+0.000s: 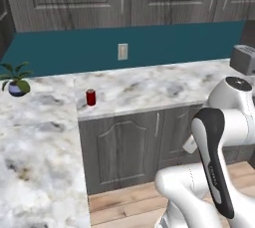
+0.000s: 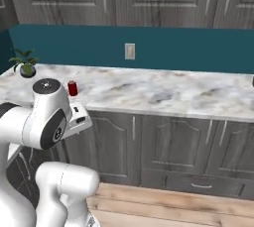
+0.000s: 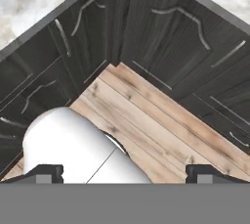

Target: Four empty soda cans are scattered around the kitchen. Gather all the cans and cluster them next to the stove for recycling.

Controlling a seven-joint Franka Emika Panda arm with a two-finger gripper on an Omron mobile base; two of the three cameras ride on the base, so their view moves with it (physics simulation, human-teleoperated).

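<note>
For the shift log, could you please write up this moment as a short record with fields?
setting: L-shaped marble counter over grey cabinets, teal backsplash, wood floor
red soda can: upright on the counter near its inner corner, nothing touching it
potted plant: on the counter, left of the can
wall outlet: on the backsplash behind the can
toaster: far right on the counter
hand: open, empty, pointing down at the floor in front of the cabinets
task state: can not yet picked up

Red can [image 1: 90, 97] on grey-veined white marble worktop [image 1: 149, 87]; teal wall [image 1: 174, 43] behind; grey woodgrain cabinets [image 1: 124, 147]; pot [image 1: 16, 88] looks blue-white.
</note>
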